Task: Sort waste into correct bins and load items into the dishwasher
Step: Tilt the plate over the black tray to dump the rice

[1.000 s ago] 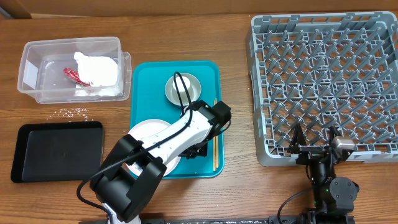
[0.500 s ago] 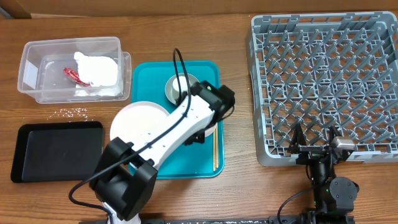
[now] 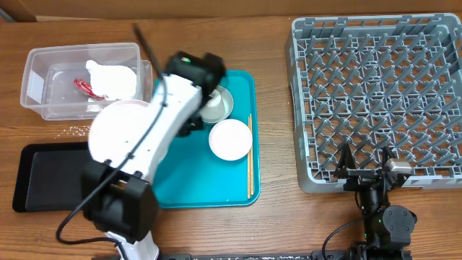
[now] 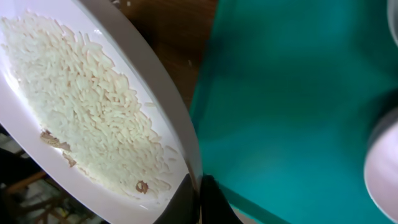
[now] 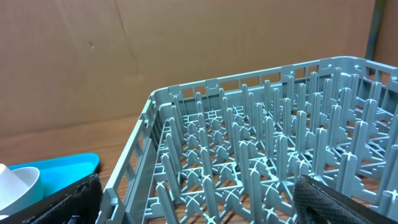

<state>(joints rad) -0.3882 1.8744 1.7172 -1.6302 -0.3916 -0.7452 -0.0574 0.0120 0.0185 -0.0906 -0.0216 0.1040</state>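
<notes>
A: Left end effector [image 4: 199,198] pinches the plate [image 3: 115,133] by its rim, and the plate hangs just beside it over the table [image 3: 274,217]. Right end effector [image 3: 365,157] stands open.
B: Any tilt could spill rice [image 4: 87,106] short of the black tray [image 3: 50,180] beyond it.

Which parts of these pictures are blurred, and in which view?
Overhead: the left arm and the large white plate it holds are smeared by motion, the dish rack is sharp. Left wrist: the rice is crisp, the pale vessel at the right edge blurred. Right wrist: rack pegs clear, the right tool's fingers dark and soft.
</notes>
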